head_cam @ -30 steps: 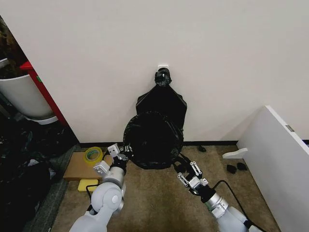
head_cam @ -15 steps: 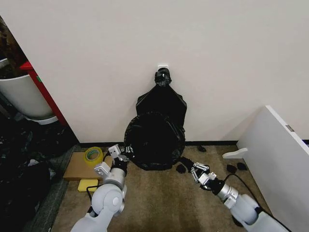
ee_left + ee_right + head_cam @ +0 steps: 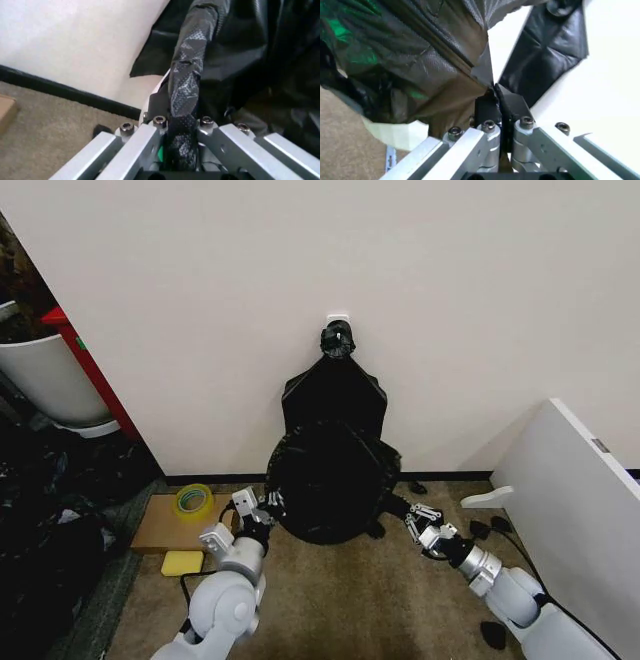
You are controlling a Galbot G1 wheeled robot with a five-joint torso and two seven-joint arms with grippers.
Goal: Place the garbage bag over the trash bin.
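At far left in the head view, a large white round tub [image 3: 45, 380] with a red panel [image 3: 95, 375] beside it against the wall. Nearer along the floor, a flat cardboard piece [image 3: 165, 525] carrying a yellow tape roll [image 3: 194, 500], with a yellow sponge [image 3: 182, 562] just in front.

Next, the left gripper [image 3: 262, 507] low over the carpet at the left edge of the garbage bag [image 3: 330, 485], fingers closed tight on a twisted strip of the black film. In the left wrist view, that strip of the garbage bag [image 3: 187, 78] pinched between the left gripper [image 3: 181, 123] pads and running up from them, crinkled and glossy.

In the middle, the garbage bag draped over the trash bin at the foot of the wall, covering it in the head view. A pale corner of the trash bin [image 3: 395, 131] peeking out beneath the film in the right wrist view. Directly behind and above, a flat smooth black bundle [image 3: 335, 395] with a knotted top, hanging against the wall from a white outlet plate [image 3: 338, 317].

Then the right gripper [image 3: 412, 518] at the bag's right edge, likewise clamped on the plastic; in the right wrist view, a fold of the garbage bag [image 3: 420, 56] caught between the right gripper [image 3: 497, 101] fingers.

Farther right, small black scraps [image 3: 495, 526] on the carpet, and a white board [image 3: 575, 490] leaning at the edge.
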